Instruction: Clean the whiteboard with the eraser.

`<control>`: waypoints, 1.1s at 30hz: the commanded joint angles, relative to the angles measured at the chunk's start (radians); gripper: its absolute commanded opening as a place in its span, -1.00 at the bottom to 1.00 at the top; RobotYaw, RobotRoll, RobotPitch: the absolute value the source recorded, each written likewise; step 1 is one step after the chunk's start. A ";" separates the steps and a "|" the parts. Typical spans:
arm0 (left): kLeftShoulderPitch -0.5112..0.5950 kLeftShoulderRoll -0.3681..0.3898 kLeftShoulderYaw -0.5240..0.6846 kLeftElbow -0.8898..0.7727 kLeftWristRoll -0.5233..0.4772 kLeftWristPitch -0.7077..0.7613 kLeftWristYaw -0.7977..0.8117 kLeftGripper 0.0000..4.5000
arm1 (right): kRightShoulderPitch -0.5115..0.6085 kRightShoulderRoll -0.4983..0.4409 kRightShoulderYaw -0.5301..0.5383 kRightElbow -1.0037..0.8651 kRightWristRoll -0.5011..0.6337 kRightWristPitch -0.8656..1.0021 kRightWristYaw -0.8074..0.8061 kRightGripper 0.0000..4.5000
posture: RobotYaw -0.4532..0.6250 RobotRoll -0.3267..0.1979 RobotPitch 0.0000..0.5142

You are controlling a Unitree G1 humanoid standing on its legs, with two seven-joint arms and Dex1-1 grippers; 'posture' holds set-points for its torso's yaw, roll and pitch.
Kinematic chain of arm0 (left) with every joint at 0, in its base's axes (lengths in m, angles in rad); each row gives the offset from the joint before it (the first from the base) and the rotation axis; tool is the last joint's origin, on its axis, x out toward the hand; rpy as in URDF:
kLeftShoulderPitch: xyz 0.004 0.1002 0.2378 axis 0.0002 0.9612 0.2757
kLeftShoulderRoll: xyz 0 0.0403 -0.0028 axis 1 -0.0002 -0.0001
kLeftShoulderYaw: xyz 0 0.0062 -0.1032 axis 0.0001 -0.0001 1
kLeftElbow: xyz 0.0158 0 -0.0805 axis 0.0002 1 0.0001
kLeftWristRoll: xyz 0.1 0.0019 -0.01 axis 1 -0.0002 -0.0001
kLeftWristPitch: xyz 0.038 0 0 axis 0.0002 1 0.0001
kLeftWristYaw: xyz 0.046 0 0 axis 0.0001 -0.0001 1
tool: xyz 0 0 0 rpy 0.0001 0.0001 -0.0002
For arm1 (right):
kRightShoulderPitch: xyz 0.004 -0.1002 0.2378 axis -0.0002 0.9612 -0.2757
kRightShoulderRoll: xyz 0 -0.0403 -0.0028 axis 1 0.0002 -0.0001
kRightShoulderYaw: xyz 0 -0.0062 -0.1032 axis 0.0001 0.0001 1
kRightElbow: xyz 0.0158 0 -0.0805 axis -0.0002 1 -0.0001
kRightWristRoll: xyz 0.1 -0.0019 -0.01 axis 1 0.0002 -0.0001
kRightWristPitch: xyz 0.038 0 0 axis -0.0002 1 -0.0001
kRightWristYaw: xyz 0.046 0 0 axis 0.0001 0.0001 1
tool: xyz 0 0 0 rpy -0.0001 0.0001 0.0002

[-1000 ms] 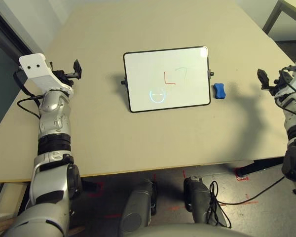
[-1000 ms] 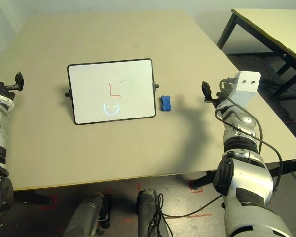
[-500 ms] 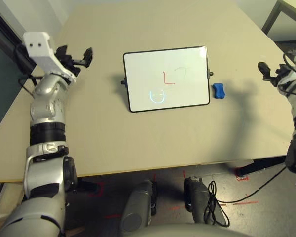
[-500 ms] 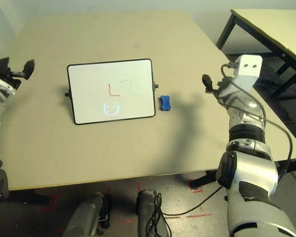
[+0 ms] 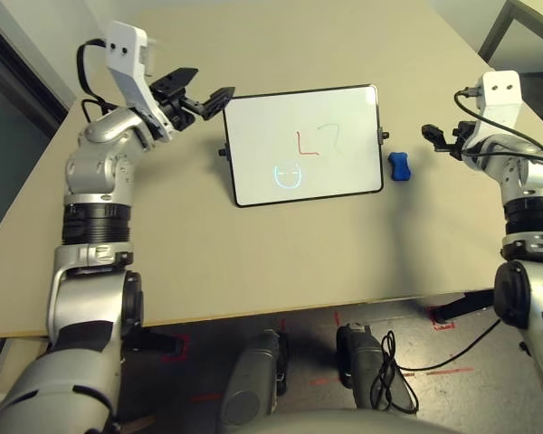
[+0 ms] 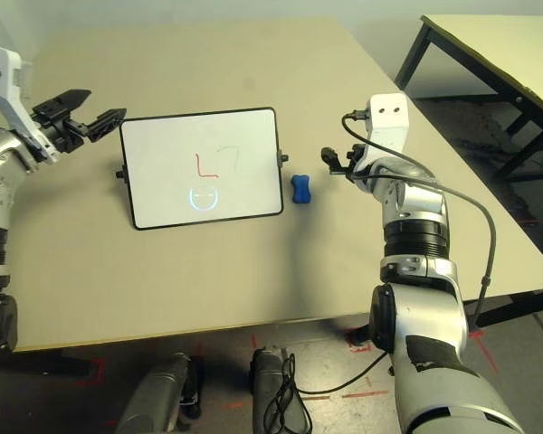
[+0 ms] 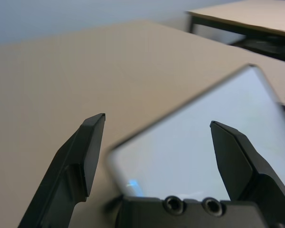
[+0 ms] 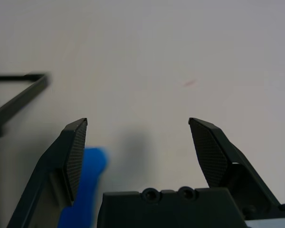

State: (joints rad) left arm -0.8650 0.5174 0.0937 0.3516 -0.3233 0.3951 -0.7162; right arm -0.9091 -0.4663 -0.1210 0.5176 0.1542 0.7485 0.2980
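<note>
The whiteboard lies in the middle of the tan table, its thin black frame around a red L, a faint green mark and a small blue face. Just off its right edge sits the blue eraser. My left gripper hovers open at the board's far left corner, and the left wrist view shows that corner of the whiteboard between its fingers. My right gripper is open a short way right of the eraser, holding nothing. In the right wrist view the eraser lies beside one finger.
The tan table has bare surface in front of the board and behind it. A second table stands off to the far right. Cables lie on the floor below the near edge.
Both arms have swung inward. The left gripper has moved from the table's left side to the board's far left corner. The right gripper has come in from the right edge toward the eraser.
</note>
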 commanded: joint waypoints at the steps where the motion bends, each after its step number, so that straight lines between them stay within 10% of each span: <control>1: -0.004 -0.011 -0.024 -0.025 0.003 0.020 -0.021 1.00 | 0.035 0.015 0.020 -0.063 -0.006 0.071 -0.009 0.97 | -0.14 0.25 -0.38; 26: 0.042 -0.081 -0.147 -0.130 0.033 0.063 -0.068 1.00 | 0.099 0.064 0.092 -0.070 -0.066 0.100 -0.018 0.97 | -0.14 0.25 -0.33; 33: 0.042 -0.081 -0.140 -0.134 0.030 0.071 -0.059 1.00 | 0.104 0.060 0.114 -0.038 -0.081 0.086 -0.016 -0.02 | -0.14 0.25 -0.33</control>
State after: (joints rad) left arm -0.8342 0.4360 -0.0456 0.2329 -0.3003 0.4561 -0.7761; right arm -0.8243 -0.4039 -0.0165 0.4454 0.0989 0.8257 0.2932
